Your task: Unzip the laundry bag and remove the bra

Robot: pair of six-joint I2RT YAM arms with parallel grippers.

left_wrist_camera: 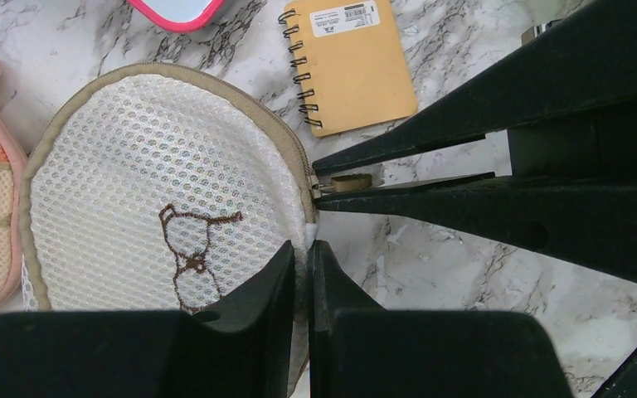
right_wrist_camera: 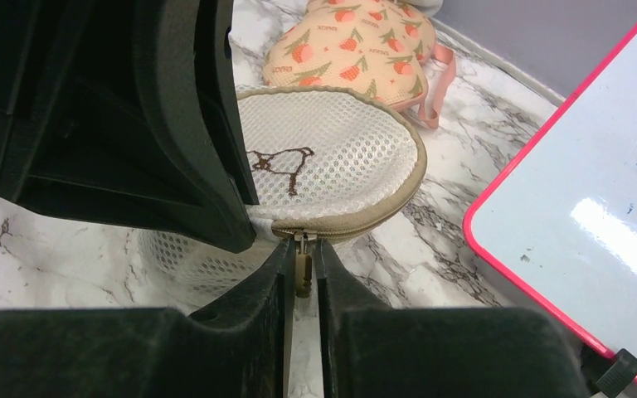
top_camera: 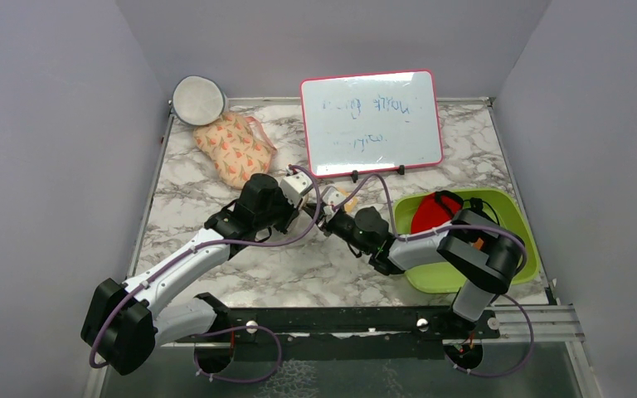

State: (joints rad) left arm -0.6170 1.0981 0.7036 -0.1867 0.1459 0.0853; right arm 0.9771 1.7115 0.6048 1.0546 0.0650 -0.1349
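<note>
The laundry bag (left_wrist_camera: 158,166), left of centre in the left-wrist view, lies zipped shut, left gripper (left_wrist_camera: 301,265) pinching its edge, right gripper (right_wrist_camera: 301,257) closed on the zipper pull (right_wrist_camera: 303,278); unzipping and emptying remain.

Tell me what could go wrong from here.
The right gripper pinches only the small zipper pull; it may slip free once dragged. The left gripper clamps just a thin edge of the laundry bag, so the bag might slide along instead of unzipping. The two grippers sit very close and could collide.
</note>
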